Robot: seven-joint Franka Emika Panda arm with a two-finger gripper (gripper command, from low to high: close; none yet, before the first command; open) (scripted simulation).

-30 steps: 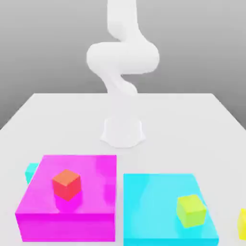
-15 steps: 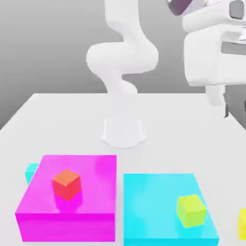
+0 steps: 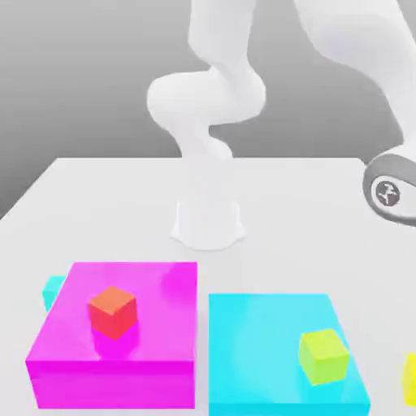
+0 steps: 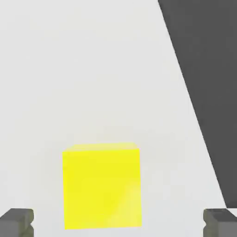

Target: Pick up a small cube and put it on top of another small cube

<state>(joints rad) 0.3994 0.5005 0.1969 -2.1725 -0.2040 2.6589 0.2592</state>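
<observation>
A: State the position and orientation of the yellow cube [image 4: 102,185].

B: It rests flat on the white worktop [image 3: 122,203], one face up, edges square to the hand camera. Being a cube, it has no long axis. In the exterior view it sits at roughly 4 o'clock from the arm base [image 3: 208,223], cut by the frame edge, just beside the large cyan block [image 3: 268,333].

A: Tool status?

B: The tool [image 4: 118,223] is open wide. Both fingertips [image 4: 16,222] stand apart from the cube, one on either side.

A: And the small cyan cube [image 3: 53,290]?

B: At about 8 o'clock from the base, largely hidden behind the magenta block [image 3: 122,366].

A: Items carried on the blocks?

B: The red cube [image 3: 112,311] sits on the magenta block; the lime cube [image 3: 323,356] sits on the large cyan block
</observation>
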